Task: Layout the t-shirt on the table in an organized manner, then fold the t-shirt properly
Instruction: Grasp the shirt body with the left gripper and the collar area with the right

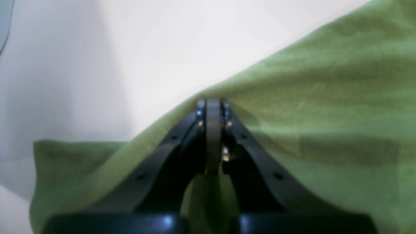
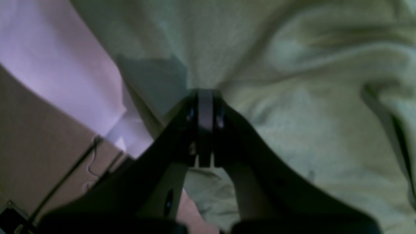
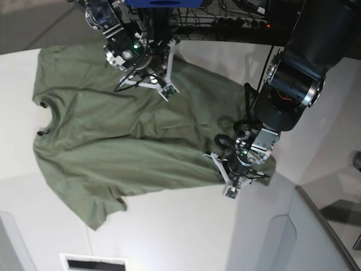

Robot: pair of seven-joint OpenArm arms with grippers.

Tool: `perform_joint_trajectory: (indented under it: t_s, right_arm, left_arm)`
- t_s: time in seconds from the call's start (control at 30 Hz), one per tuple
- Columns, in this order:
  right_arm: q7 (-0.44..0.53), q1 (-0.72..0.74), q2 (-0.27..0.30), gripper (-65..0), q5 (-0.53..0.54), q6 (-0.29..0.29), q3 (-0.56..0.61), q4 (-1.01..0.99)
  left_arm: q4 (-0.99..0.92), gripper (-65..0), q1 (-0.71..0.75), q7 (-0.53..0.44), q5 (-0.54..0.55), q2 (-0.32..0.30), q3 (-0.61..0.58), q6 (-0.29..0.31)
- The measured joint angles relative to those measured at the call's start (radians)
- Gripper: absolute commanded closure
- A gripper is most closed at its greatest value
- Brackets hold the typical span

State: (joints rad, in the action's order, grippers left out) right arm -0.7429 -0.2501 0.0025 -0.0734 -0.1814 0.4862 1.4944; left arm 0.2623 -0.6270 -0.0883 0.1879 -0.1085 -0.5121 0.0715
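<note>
You have the t-shirt lying spread across the white counter, neck opening toward the left of the base view and hem toward the right; the cloth is wrinkled, with folds running across the body, and one sleeve hangs out toward the lower left while the other lies at the upper left.

Your left tool sits at the lower hem corner, on the right of the base view; its jaws are pressed together and pinch a ridge of the green fabric, which rises to the fingertips and falls away on both sides; bare counter shows beyond the edge of the cloth in the left wrist view.

Your right tool sits at the upper side edge, near the top centre of the base view; its jaws are likewise pressed together, and the shirt fabric gathers into creases right at their tips, so it is pinching the cloth; the right wrist view is dim and blurred, so the exact hold is hard to make out; the counter edge and a brown floor with a dark cable show to its left.

A grey translucent panel stands at the lower right corner of the base view, apart from the shirt.
</note>
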Motion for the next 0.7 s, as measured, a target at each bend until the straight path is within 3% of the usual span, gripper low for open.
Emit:
perform_joint_trajectory:
  t_s: [0.3,0.5,0.6,0.7]
  right_arm:
    - [-0.029,0.085,0.004,0.0,-0.006,0.002,-0.003,0.034]
    - [-0.114,0.139,0.048,0.0,0.002,0.002,-0.006,0.098]
    - [-0.121,0.153,0.056,0.0,0.003,0.016,-0.141,0.103]
    - [-0.122,0.16,0.071,0.0,-0.013,0.025,-0.248,0.103]
  left_arm:
    - [0.057,0.0,-0.109,0.014,0.007,0.0,0.008,-0.014]
    - [0.372,0.0,0.057,0.253,0.007,-0.017,0.007,-0.014]
    - [0.544,0.0,0.168,0.336,0.001,-0.029,0.005,0.003]
    - [0.588,0.0,0.221,0.349,0.003,-0.034,0.005,0.005]
